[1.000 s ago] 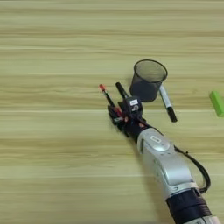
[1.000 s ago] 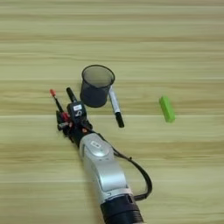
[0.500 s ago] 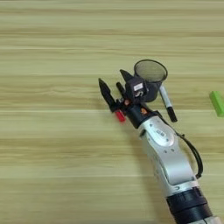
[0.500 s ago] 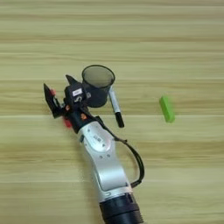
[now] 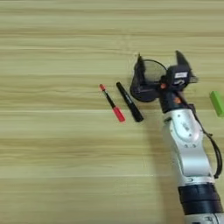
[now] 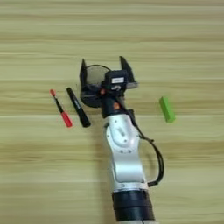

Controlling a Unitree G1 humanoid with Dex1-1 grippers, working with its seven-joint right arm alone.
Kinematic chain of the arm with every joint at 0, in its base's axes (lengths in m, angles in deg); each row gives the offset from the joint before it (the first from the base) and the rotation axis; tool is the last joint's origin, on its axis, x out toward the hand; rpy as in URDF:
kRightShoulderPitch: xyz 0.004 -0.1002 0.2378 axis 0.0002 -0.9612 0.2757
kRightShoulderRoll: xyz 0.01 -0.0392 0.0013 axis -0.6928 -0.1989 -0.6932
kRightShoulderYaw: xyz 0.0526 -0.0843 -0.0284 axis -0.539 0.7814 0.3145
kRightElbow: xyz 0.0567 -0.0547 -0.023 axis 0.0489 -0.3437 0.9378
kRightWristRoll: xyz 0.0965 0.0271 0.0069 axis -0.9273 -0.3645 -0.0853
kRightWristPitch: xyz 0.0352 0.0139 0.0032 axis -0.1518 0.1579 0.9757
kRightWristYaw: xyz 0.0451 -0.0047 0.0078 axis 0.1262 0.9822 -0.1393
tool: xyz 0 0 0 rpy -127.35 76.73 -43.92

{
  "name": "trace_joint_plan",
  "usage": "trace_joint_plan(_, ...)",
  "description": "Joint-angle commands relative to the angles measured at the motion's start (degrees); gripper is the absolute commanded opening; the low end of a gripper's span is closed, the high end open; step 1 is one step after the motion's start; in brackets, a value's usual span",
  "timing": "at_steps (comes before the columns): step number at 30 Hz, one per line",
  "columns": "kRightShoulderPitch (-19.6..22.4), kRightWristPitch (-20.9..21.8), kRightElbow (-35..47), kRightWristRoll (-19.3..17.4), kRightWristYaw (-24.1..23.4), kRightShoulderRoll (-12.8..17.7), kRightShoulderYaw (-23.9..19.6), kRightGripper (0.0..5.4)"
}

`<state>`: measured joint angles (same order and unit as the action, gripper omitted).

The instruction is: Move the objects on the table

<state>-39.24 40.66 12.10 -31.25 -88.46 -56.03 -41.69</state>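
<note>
On the light wooden tabletop [image 6: 35,175], a thin red pen [image 6: 61,113] and a black marker [image 6: 78,106] lie side by side, untouched, left of a black mesh cup [image 6: 92,89]. The right arm's black two-fingered end effector [image 6: 103,70] hovers over the cup, spread wide and holding nothing. A small bright green rectangular block [image 6: 166,109] lies well right; a good grasp likely means centring on one item, clear of the cup.

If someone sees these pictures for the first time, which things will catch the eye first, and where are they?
The silver right arm rises from the bottom edge, and its gripper hangs with black fingers spread wide over the black mesh cup near the table's middle. Left of the cup, the red pen and the black marker lie side by side, both slanted. The bright green block lies alone to the right.
</note>
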Motion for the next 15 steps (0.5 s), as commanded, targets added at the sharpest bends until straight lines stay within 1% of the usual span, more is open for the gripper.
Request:
trace_joint_plan(1, 4.7, 0.9, 0.4, 0.9, -3.2, 1.3, -2.8, 5.39)
trace_joint_plan(6, 5.2, 0.0, -0.9, 0.5, -5.7, 2.2, -5.8, 5.39)
trace_joint_plan(9, 5.6, -0.1, -1.9, -0.1, -5.5, 2.5, -6.2, 5.39)
trace_joint_plan(15, 6.0, -1.5, -4.6, -0.3, -6.4, 3.4, -7.4, 5.39)
